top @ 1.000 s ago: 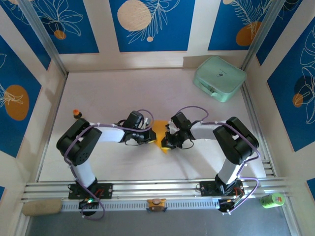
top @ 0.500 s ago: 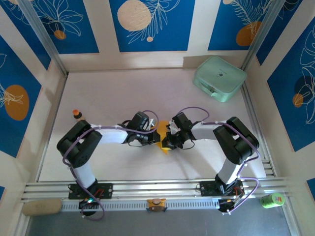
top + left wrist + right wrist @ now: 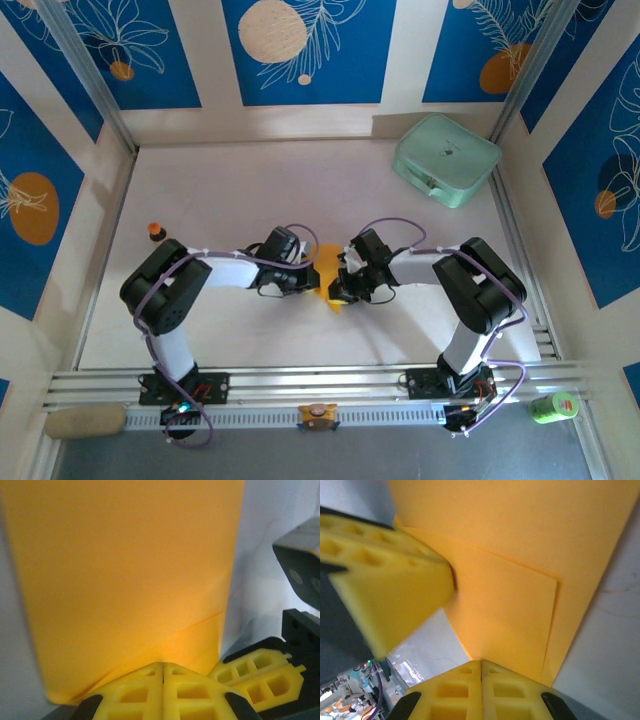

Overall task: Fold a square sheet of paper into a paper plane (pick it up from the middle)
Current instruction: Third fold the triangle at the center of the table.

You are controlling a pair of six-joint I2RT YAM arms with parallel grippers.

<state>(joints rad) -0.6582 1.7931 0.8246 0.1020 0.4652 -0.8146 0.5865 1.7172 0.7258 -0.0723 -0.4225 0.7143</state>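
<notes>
The square sheet of paper (image 3: 327,268), orange-yellow and folded with visible creases, sits between my two grippers at the table's middle. My left gripper (image 3: 311,282) meets it from the left and my right gripper (image 3: 339,288) from the right. In the left wrist view the paper (image 3: 125,580) runs down into the left gripper (image 3: 163,666), whose jaws are shut on its edge. The right gripper's fingers (image 3: 255,672) show beside it. In the right wrist view the paper (image 3: 510,580) enters the shut right gripper (image 3: 481,663), and the left gripper's fingers (image 3: 385,585) touch its upper left.
A mint-green rounded case (image 3: 446,160) lies at the back right. A small brown orange-capped bottle (image 3: 155,231) stands at the left by the left arm's elbow. An aluminium rail (image 3: 320,385) runs along the near edge.
The left gripper has stayed about where it was against the paper and closed the last bit. The right arm and the paper have stayed put.
</notes>
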